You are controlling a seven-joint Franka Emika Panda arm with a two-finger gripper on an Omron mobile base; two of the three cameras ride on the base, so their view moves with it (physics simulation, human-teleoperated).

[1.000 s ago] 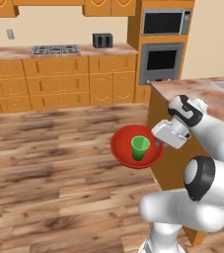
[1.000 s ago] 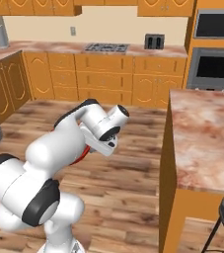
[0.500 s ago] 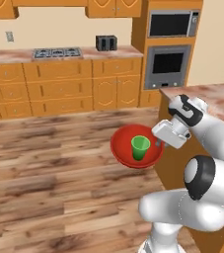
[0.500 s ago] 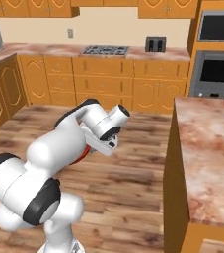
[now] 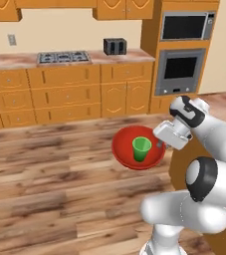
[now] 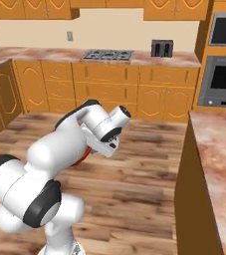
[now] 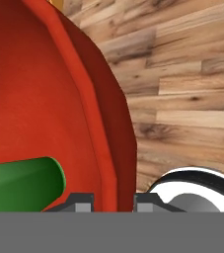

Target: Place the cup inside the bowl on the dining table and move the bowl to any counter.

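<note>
room: wood-plank floor (image 5: 45,189), marbled worktop (image 5: 64,61) behind | cup (image 5: 141,148) upright in bowl (image 5: 127,144) | fingers (image 7: 81,202) clenched on bowl rim

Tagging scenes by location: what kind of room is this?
A rendered home kitchen: gas hob set in a marbled counter over orange cabinets, a built-in oven with a microwave above, and a toaster.

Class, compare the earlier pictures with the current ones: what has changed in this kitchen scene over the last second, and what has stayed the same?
The whole background has slid across both base views, the counter and oven included, so the base has driven or turned; the furniture itself has not moved. Unchanged: the hand still grips the rim of the bowl, held above the wooden floor, and the cup still stands upright inside it.
</note>
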